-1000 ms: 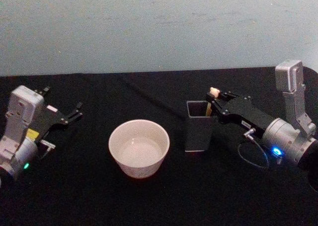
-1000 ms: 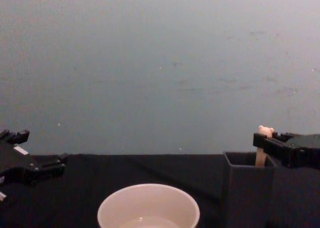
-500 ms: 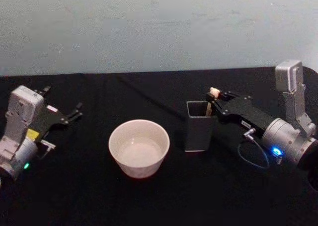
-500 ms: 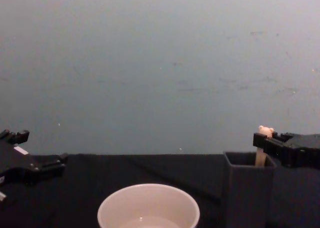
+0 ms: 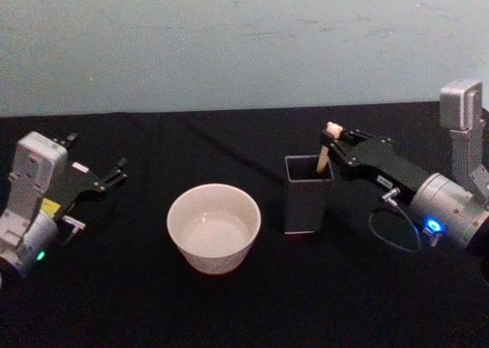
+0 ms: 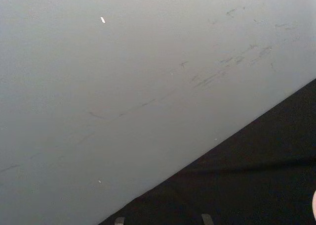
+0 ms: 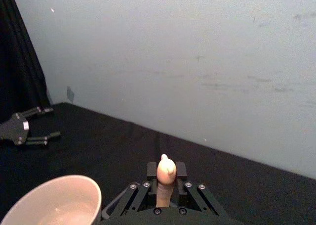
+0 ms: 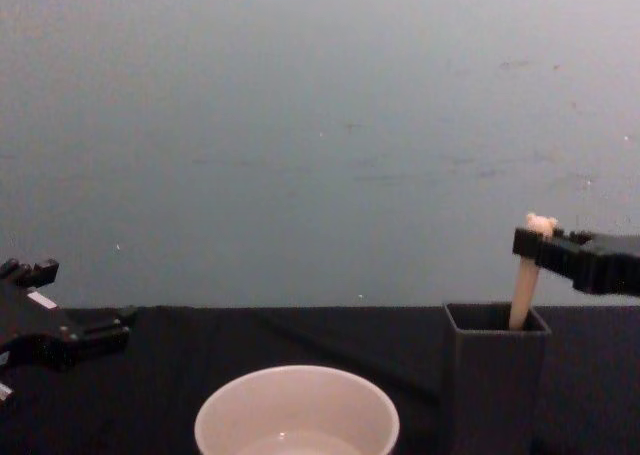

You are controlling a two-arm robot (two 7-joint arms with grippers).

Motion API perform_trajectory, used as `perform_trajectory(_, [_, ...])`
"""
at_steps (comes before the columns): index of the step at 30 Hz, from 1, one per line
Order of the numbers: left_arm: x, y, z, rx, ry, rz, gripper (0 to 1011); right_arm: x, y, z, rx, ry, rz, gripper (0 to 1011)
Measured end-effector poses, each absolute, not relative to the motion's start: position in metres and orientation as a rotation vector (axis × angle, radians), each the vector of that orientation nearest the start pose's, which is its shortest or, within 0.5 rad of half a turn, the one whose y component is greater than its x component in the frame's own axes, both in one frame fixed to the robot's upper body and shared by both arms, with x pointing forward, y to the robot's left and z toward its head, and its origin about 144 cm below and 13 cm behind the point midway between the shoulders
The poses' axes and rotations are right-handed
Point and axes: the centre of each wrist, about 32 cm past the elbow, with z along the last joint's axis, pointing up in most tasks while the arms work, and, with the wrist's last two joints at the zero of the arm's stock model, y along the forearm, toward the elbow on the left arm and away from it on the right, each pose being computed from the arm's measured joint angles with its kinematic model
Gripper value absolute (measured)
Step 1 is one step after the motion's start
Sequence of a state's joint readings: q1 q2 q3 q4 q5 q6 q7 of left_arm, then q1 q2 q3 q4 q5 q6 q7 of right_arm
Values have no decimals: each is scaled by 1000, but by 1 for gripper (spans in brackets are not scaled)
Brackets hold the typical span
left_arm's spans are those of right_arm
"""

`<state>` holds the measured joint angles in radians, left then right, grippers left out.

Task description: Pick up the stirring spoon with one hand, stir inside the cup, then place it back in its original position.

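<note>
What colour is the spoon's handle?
Beige; the stirring spoon shows best in the chest view, rising from the dark holder.

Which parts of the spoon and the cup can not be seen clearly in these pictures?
- Metal bowl and neck of the stirring spoon: hidden inside the dark holder; the right gripper grips the handle's top.
- Base of the cup: chest view, cut off by the lower edge.
- Whether the cup holds liquid: head view, too faint to tell.
- Left gripper, parked at the left: chest view, partly cut off by the edge.
</note>
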<state>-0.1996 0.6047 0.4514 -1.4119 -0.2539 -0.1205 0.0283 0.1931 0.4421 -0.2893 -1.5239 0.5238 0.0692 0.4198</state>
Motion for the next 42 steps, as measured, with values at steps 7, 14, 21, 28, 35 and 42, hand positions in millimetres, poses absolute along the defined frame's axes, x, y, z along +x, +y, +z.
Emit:
perform_trajectory(7, [489,310,1140,305,-285,1248,1001,500,-279,1194,59,53,-909,214])
perform_trajectory(14, [489,310,1140,305,-285,1248,1001,502,-279,1206,120,34,-913,214])
perform_trajectory(21, [489,310,1140,304,-285,1248,1001,506,-274,1218,184,4,-907,214])
perform_trajectory(28, [489,310,1140,304,-285,1248,1001,510,-264,1226,226,-17,-882,214])
perform_trajectory(35, [489,310,1140,305,-285,1248,1001,518,-250,1225,222,-14,-840,214])
perform_trajectory(42, [489,310,1140,304,-285,1248,1001,527,-232,1220,200,-2,-772,214])
